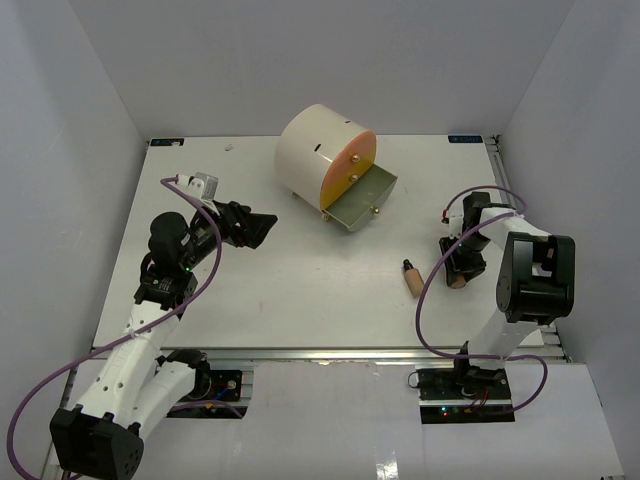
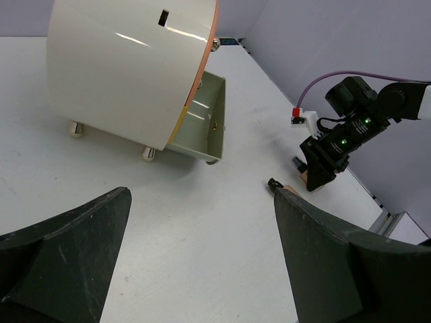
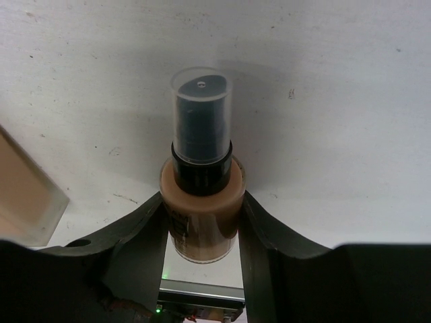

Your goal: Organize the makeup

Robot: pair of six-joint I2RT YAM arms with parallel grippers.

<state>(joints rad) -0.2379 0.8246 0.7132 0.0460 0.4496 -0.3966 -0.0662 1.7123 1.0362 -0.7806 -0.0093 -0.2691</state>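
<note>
Right tool [image 3: 202,200] is clamped on a tan-filled bottle with black cap [image 3: 201,176], label hidden. Left tool [image 2: 202,266] stands wide apart. Drawer [image 1: 362,200] of the cream round box [image 1: 318,150] hangs open.

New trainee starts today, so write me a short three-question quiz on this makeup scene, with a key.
1. True or false: the drawer of the cream box is pushed fully shut.
2. What sits between the fingers of the right gripper? A) a pink compact B) a tan bottle with a black pump C) nothing
3. How many tan bottles show on the table in the top view?
Key: 1 false, it stands pulled out. 2 B. 3 two: one at the right gripper, and the loose bottle lying on its side nearer the middle.
</note>
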